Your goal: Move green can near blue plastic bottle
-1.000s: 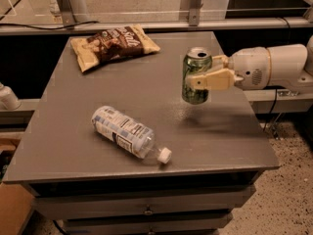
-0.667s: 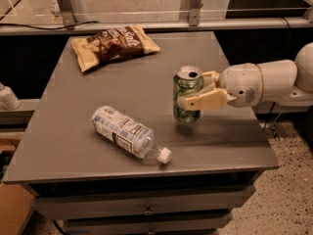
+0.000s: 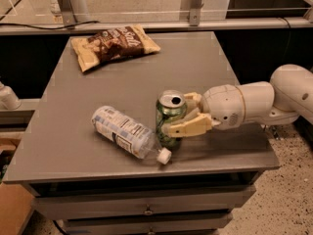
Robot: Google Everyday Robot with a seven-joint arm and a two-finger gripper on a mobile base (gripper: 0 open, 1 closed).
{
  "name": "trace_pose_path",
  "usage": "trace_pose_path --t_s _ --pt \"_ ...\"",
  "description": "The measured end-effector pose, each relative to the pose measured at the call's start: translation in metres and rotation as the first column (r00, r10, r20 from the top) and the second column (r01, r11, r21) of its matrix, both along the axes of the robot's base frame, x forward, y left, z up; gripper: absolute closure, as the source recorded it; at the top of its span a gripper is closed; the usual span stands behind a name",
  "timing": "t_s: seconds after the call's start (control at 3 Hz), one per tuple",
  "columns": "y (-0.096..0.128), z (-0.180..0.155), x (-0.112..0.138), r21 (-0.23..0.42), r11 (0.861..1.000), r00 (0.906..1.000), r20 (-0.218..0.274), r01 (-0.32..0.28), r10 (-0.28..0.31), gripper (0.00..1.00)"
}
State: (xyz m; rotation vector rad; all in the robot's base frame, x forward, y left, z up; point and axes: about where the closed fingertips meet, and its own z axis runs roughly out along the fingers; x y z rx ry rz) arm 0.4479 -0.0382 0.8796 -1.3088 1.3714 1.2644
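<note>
The 2 tan fingers (image 3: 191, 126) of the gripper (image 3: 179, 114) clasp the green can (image 3: 167, 116) from either side. It stands upright, silver top showing its hole, just beside the neck of the blue plastic bottle (image 3: 122, 131), which lies on its side, white cap (image 3: 164, 155) on. A snack bag (image 3: 115, 43) lies well apart on the grey table (image 3: 205, 67), above a speckled floor (image 3: 288, 199).

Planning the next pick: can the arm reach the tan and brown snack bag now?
Probably not yet: its end effector grips the small green metal can up front, and the tan snack bag lies far behind.
</note>
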Motion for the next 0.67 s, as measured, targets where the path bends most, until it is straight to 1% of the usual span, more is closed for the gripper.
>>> trace_pose_path --t_s 0.33,0.67 --pt "0.013 -0.008 -0.018 0.022 0.997 0.9972 0.019 -0.073 0.072 1.0" --pt "0.019 -0.014 -0.028 0.015 0.992 0.991 0.053 -0.124 0.123 0.88"
